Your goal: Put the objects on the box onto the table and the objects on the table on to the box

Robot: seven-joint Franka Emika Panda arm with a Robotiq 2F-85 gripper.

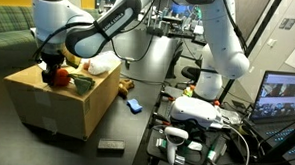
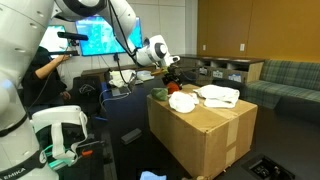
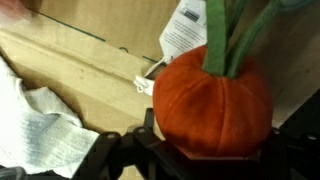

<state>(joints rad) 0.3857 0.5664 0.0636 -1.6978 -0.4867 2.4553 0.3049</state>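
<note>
- An orange-red plush pumpkin with a green stem [image 3: 215,95] sits on the brown cardboard box [image 3: 80,60], centre-right in the wrist view.
- The gripper [image 1: 54,67] straddles it; I cannot tell whether it is clenched.
- Likely step: clearing the box. Next, lift the pumpkin across to the dark table [image 1: 135,130].

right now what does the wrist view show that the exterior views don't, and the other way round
Only the wrist view: a printed white label. Only an exterior view: a blue object on the dark table, and a green sofa. Shared: the orange plush, the white cloth, the cardboard box they lie on, and the gripper at the plush.
</note>
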